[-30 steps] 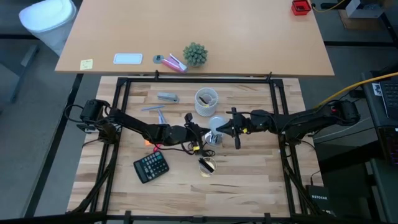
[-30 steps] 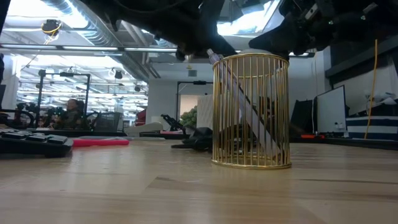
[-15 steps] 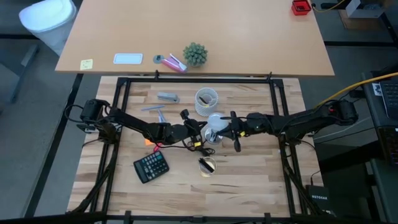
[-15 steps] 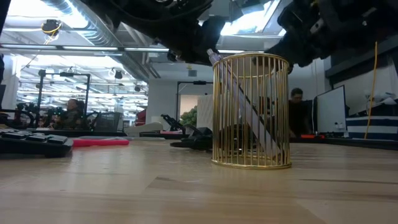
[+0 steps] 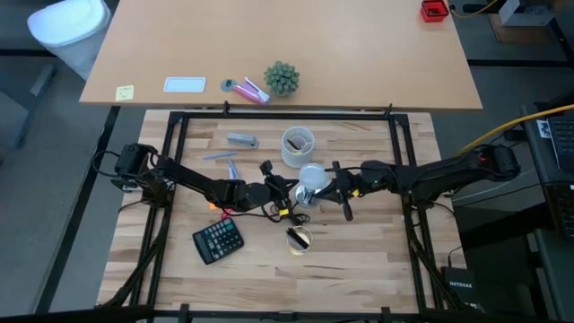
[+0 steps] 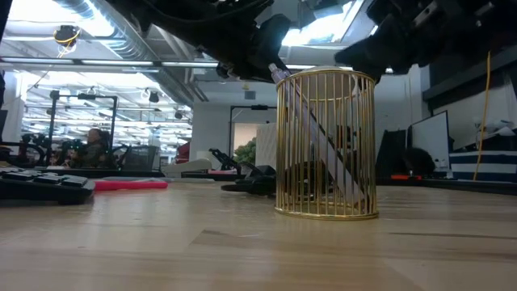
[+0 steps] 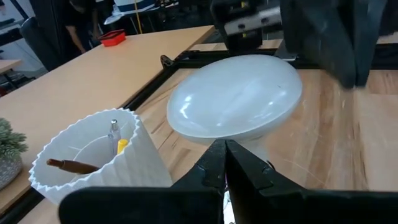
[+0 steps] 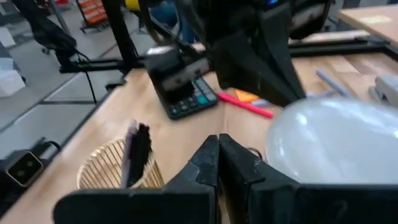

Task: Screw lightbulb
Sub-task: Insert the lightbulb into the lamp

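Note:
The white lightbulb (image 5: pixel 311 176) stands dome up at the table's middle, over the round silver socket (image 5: pixel 303 198) with its black cord. It shows large in the left wrist view (image 7: pixel 233 96) and the right wrist view (image 8: pixel 336 143). My left gripper (image 5: pixel 289 191) comes in from the left and is shut low by the bulb's neck (image 7: pixel 224 155). My right gripper (image 5: pixel 328 187) comes in from the right and is shut close beside the bulb (image 8: pixel 217 146). My left gripper's shut fingertips (image 7: pixel 214 163) sit level at the socket's rim (image 7: pixel 268 167), just under the bulb's dome, coming from the table's left. The fingers themselves hide the place of contact. My right gripper's shut fingers lie beside the bulb's lower part; I cannot tell whether they touch it.
A pale fluted cup with pens (image 5: pixel 298 144) stands just behind the bulb. A gold wire basket (image 5: pixel 299 239) stands in front of it, and a calculator (image 5: pixel 218 240) lies at the near left. A grey stapler (image 5: pixel 240 140) and pens lie at the far left.
My right gripper has moved only a little, close to the bulb. The bulb and my left gripper stay about where they were.

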